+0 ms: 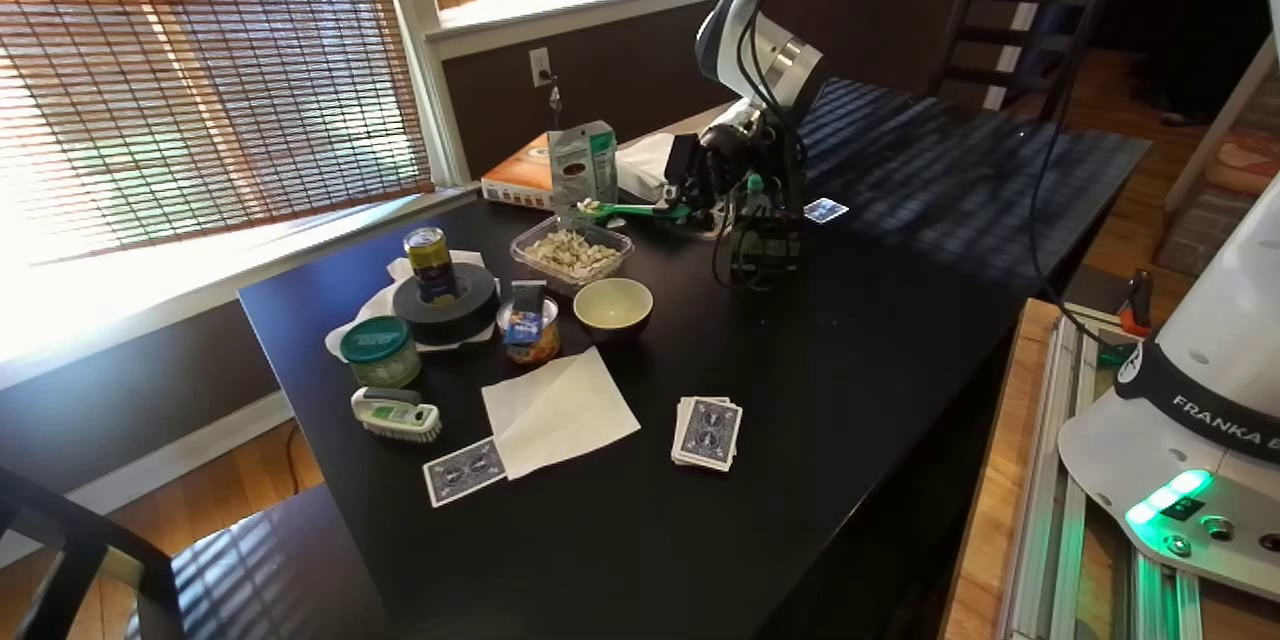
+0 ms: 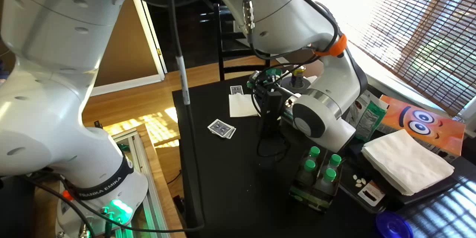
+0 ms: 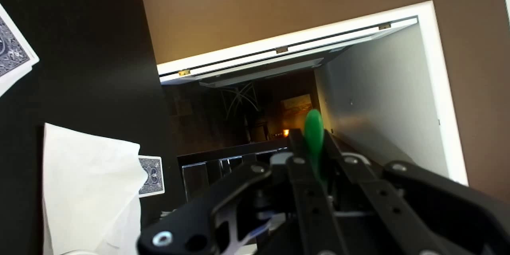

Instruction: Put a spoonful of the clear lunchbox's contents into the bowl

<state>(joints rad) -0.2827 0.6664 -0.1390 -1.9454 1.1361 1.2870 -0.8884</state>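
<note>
Notably, an exterior view, unlike the wrist view, shows the clear lunchbox (image 1: 544, 270).

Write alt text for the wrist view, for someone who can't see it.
A black hand grips a green spoon handle in front of a doorway. At left, a dark table holds a white sheet partly covering a playing card, with more cards at the picture's edge.

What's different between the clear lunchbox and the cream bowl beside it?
The clear lunchbox is see-through and rectangular; the cream bowl is opaque and round. The clear lunchbox holds pale bits of food, while none show in the cream bowl. Both stand upright on the dark table, open at the top.
</note>
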